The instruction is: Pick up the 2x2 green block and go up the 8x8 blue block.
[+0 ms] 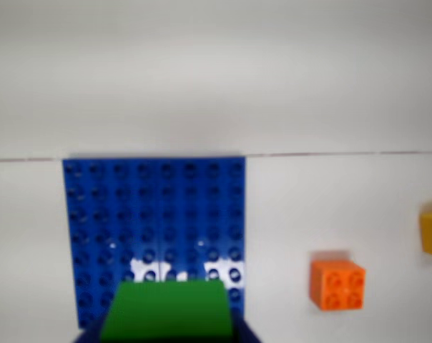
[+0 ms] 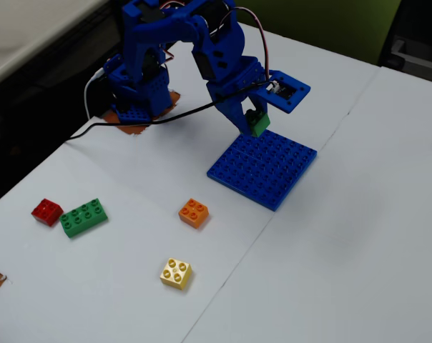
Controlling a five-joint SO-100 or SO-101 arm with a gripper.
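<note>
2x2 green block (image 2: 259, 124): one, small square plastic brick, smooth-sided, gripped between the jaws of the blue arm (image 2: 202, 50). It hangs above the near-arm edge of the baseplate in the fixed view; whether it touches the studs cannot be told. In the wrist view it fills the lower centre as a flat green face (image 1: 169, 309), blurred, its studs not visible.

8x8 blue block (image 2: 273, 175): one, large thin square plastic baseplate, glossy, covered with a regular grid of round studs. It lies flat on the tabletop (image 2: 359, 236), just beneath the held brick. In the wrist view (image 1: 130, 207) white glare patches sit on its nearest stud rows.

Jaws (image 2: 255, 123): blue plastic, closed on the green brick.

Orange brick (image 2: 194, 212): one, small and square, four studs, standing apart from the baseplate; also seen in the wrist view (image 1: 336, 284) to the right of the plate.

Yellow brick (image 2: 176, 273): one, same size, four studs, pale and glossy, near the orange one.

Long green brick (image 2: 84, 216): one, eight studs, oblong, at the left in the fixed view.

Red brick (image 2: 46, 211): one, small, just beside the long green brick.

Tabletop: white, matt, with a thin seam line running across it.
</note>
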